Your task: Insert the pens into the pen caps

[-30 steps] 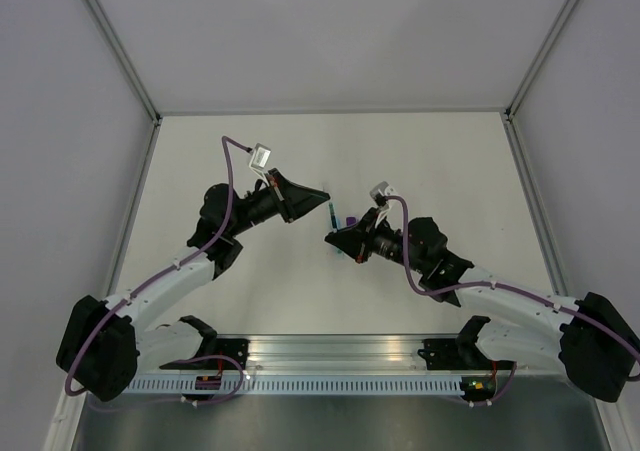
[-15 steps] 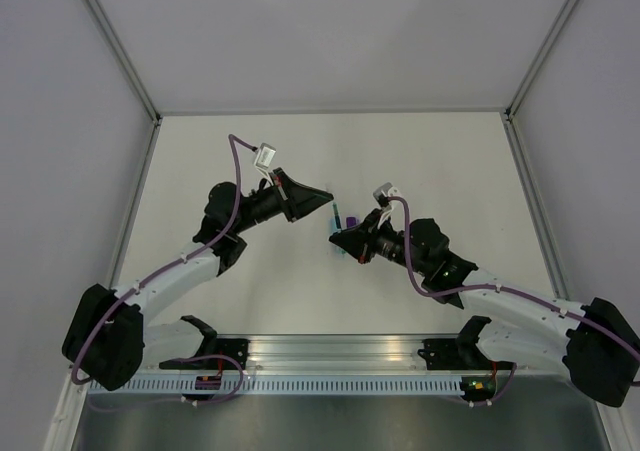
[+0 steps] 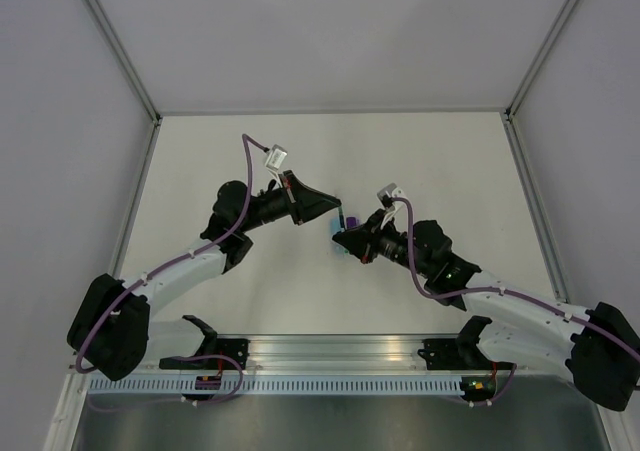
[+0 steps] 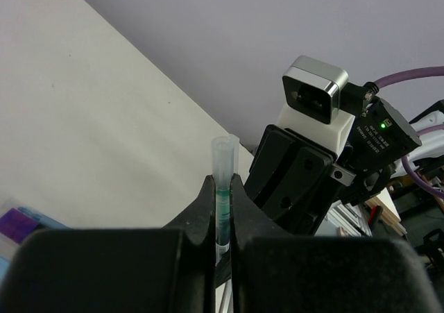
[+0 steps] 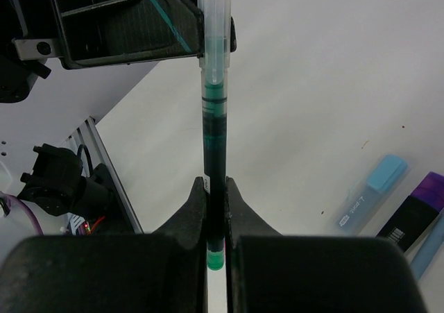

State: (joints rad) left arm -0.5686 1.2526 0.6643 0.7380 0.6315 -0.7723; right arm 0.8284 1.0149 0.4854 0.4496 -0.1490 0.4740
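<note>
Left gripper [image 4: 222, 188] is clamped on the slim clear cap [image 4: 223, 162], fingers pinching its lower half while the closed end stands up past the fingertips. Right gripper [image 5: 216, 216] is clamped on the thin dark green pen [image 5: 214, 160] near its tail, and a green end plug pokes out below the fingers. In the right wrist view we see the pen's front end sitting inside the cap, green showing through the clear wall; we can't tell if it's fully seated. From the top view, both grippers meet nose to nose above the middle of the table [image 3: 250, 301], pen and cap in line between them. The light blue marker [image 5: 371, 191] lies flat on the table just beside the black-and-purple marker [image 5: 418, 216]. We see a line of print on the blue barrel and a white block on the black one, both too small to read. The right arm's black wrist body [image 4: 316, 99] carries small white print beside a green LED, also unreadable.
</note>
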